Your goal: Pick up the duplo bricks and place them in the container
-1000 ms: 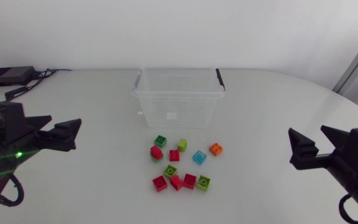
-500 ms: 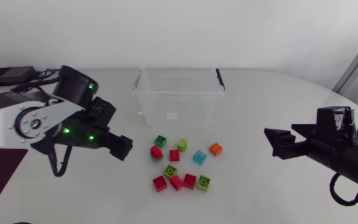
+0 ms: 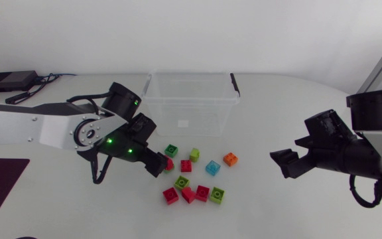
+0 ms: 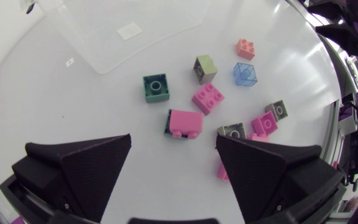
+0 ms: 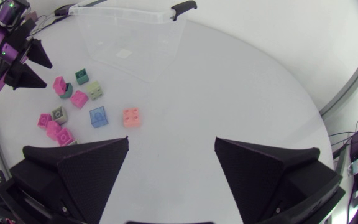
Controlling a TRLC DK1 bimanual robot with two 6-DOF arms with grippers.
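Fingers spread, the left gripper partly hides the red brick. The right gripper, likewise spread, hangs well apart from the container.

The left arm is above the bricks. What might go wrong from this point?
1. The red brick ahead of the open left jaws sits against a dark green piece; both may lift together, and one may drop before the container.
2. An olive brick lies close beside one jaw, so closing may push it away.
3. The right arm points at the same pile; the two arms may collide.
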